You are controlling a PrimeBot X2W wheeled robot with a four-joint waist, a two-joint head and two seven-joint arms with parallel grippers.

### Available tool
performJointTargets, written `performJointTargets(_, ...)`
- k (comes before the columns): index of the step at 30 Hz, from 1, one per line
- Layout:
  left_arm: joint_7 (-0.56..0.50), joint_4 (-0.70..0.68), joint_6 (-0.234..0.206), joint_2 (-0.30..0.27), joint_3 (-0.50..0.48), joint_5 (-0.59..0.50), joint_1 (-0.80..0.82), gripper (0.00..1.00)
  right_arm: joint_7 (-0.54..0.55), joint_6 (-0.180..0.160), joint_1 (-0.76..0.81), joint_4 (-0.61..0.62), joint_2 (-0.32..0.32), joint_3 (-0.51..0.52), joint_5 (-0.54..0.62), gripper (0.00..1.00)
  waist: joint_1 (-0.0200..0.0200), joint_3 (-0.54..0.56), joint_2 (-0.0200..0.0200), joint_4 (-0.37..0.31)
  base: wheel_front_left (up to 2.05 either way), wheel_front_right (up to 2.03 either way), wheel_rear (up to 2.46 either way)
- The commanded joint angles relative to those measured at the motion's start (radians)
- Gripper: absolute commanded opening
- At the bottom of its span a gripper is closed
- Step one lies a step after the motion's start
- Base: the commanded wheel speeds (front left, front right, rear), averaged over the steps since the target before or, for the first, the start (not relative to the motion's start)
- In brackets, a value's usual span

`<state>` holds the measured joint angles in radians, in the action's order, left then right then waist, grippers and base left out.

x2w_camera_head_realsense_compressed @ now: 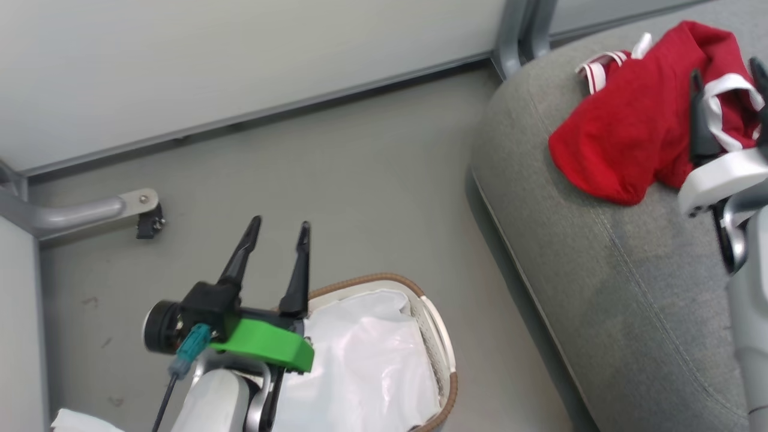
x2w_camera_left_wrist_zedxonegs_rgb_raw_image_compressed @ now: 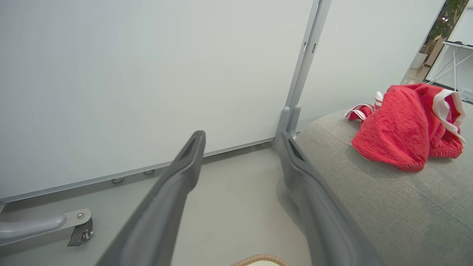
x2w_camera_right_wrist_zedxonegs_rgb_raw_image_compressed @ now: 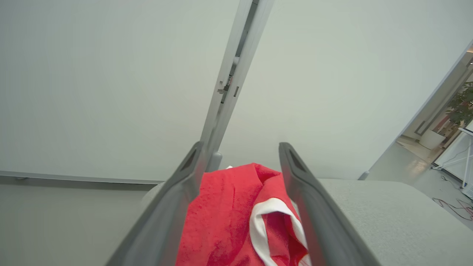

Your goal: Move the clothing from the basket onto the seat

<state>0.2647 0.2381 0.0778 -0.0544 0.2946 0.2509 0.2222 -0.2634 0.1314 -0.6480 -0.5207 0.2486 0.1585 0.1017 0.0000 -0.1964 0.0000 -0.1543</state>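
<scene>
Now: clothing [x2w_camera_head_realsense_compressed: 630, 138] crumpled in red heap on seat [x2w_camera_head_realsense_compressed: 630, 288], near seat's rounded end. Right gripper [x2w_camera_head_realsense_compressed: 726, 69] low over heap, fingers spread wide, red fabric between them, not pinched. Basket [x2w_camera_head_realsense_compressed: 441, 342] on floor beside seat, white liner [x2w_camera_head_realsense_compressed: 360, 360] showing inside. Left gripper [x2w_camera_head_realsense_compressed: 281, 224] above basket rim, well apart from seat, fingers apart.

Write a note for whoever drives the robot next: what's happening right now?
Left gripper: open, empty, over the basket rim.
Right gripper: open, fingers either side of the clothing.
Clothing: bunched on the seat.
Basket: visible part holds white liner, no red.
Done: move looks finished.
Left: check basket's hidden part, back the right gripper off.
</scene>
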Motion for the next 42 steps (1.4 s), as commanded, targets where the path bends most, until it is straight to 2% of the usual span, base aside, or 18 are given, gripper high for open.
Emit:
performJointTargets(1,-0.001,-0.004,-0.009,0.0,-0.024,0.008,-0.032,1.0,-0.002,-0.001,0.039,0.016,-0.021,0.003,-0.015,1.0,0.0,0.08,0.0,0.075,0.0,0.0,0.0)
performJointTargets(7,-0.001,-0.02,-0.028,0.002,-0.122,0.015,-0.109,1.0,-0.002,-0.001,0.149,0.076,-0.124,0.0,-0.024,1.0,0.0,0.129,0.0,0.133,0.0,0.0,0.0)
performJointTargets(14,-0.001,-0.022,-0.039,0.003,-0.2,0.022,-0.201,1.0,-0.002,-0.001,0.309,0.127,-0.192,-0.045,-0.063,1.0,0.0,0.18,0.0,0.19,0.0,0.0,0.0)
performJointTargets(23,-0.001,-0.031,-0.069,0.003,-0.224,0.041,-0.279,1.0,-0.002,-0.001,0.475,0.164,-0.196,-0.146,-0.23,1.0,0.0,0.201,0.0,0.211,0.0,0.0,0.0)
performJointTargets(31,-0.001,-0.032,-0.086,0.003,-0.197,0.069,-0.331,1.0,-0.002,-0.001,0.545,0.17,-0.196,-0.176,-0.237,1.0,0.0,0.218,0.0,0.198,0.0,0.0,0.0)
performJointTargets(42,-0.001,-0.025,-0.088,0.003,-0.187,0.075,-0.325,1.0,-0.002,-0.001,0.545,0.178,-0.196,-0.168,-0.242,1.0,0.0,0.222,0.0,0.188,0.0,0.0,0.0)
